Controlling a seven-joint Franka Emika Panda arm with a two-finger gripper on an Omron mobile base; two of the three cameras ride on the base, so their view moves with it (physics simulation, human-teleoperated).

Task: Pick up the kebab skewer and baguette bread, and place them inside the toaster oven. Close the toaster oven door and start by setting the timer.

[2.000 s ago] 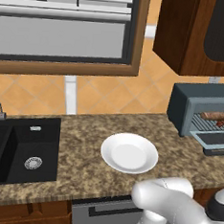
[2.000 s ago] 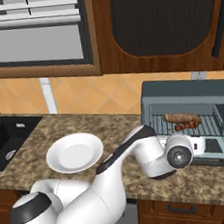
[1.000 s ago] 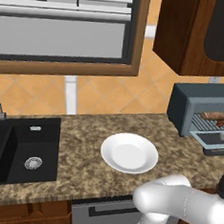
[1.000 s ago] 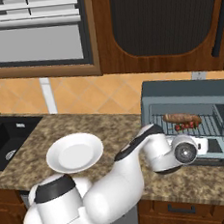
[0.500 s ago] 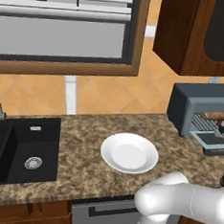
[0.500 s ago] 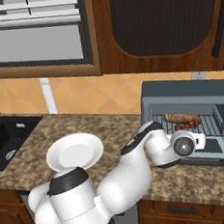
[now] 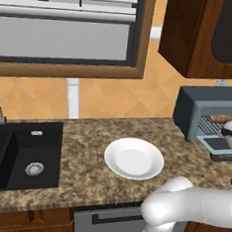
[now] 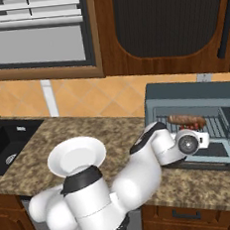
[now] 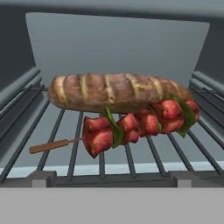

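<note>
Brown crust and red meat on the wire rack (image 9: 127, 157) — baguette bread (image 9: 116, 92) lies across the far part, kebab skewer (image 9: 131, 127) just in front of it and touching, wooden stick end pointing left. Both sit inside the toaster oven (image 8: 190, 97), at the right end of the granite counter (image 8: 89, 132).

Step in hand, as I judge it: loading is done; door closing comes next. The toaster oven door (image 8: 210, 157) hangs down flat, toward the near side.

Arm pose: stretched right from the base, elbow low over the counter, hand level at the oven mouth, looking straight in. Gripper (image 8: 189, 142) empty, its jaws spread wide.

Next move likely calls for backing the hand clear of the opening, getting under the door's near edge, swinging it up — then the timer knob.

White plate (image 7: 134, 158) near the counter middle, bare.
</note>
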